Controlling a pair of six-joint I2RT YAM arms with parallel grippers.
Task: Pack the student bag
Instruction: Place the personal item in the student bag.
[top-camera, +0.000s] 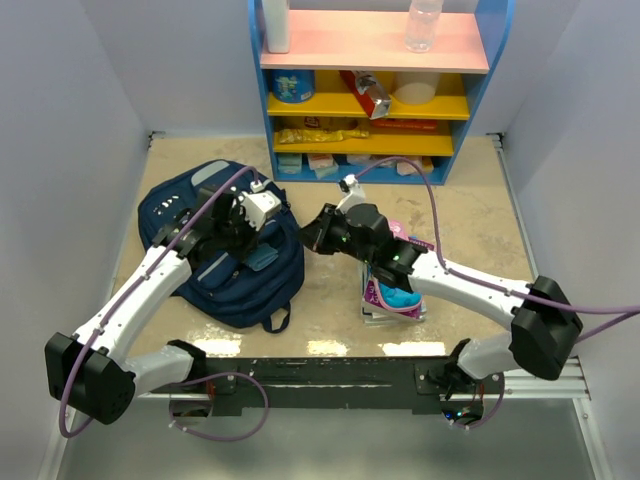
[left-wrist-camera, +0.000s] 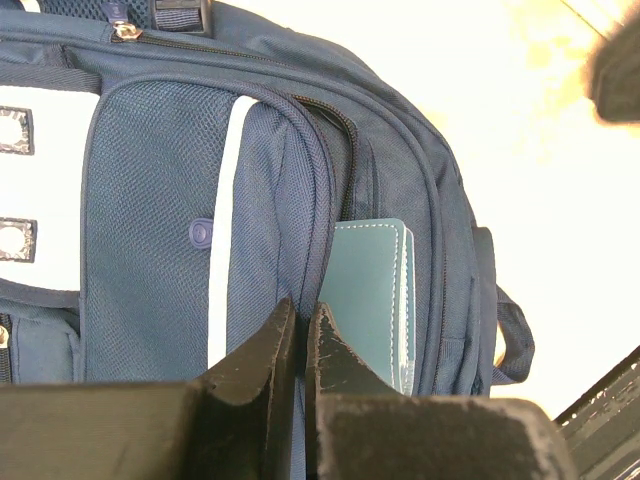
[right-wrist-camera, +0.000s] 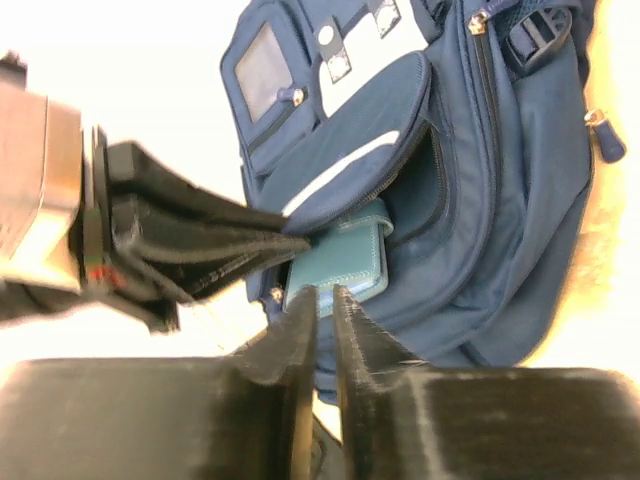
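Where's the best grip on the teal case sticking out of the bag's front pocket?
Probably pinch the exposed end of the teal case across its thickness, coming from the pocket mouth side. It's flat, and its other end sits under the pocket flap of the student bag, which the left gripper pinches.

The large navy blue fabric backpack (top-camera: 255, 295) lies partly under the left arm in the top view, and the left wrist picture crops it at three edges. A flat teal stitched case (left-wrist-camera: 368, 295) shows only one end; the rest is hidden inside the open front pocket. The left gripper (right-wrist-camera: 285, 238) is smeared in the right wrist view. Whether the right gripper (right-wrist-camera: 322, 292) touches the case cannot be told. Pink and turquoise things (top-camera: 388, 296) near the table's near edge are half covered by the right arm. The blue shelf unit (top-camera: 257, 60) at the far edge is cropped on top, its goods too small to name.
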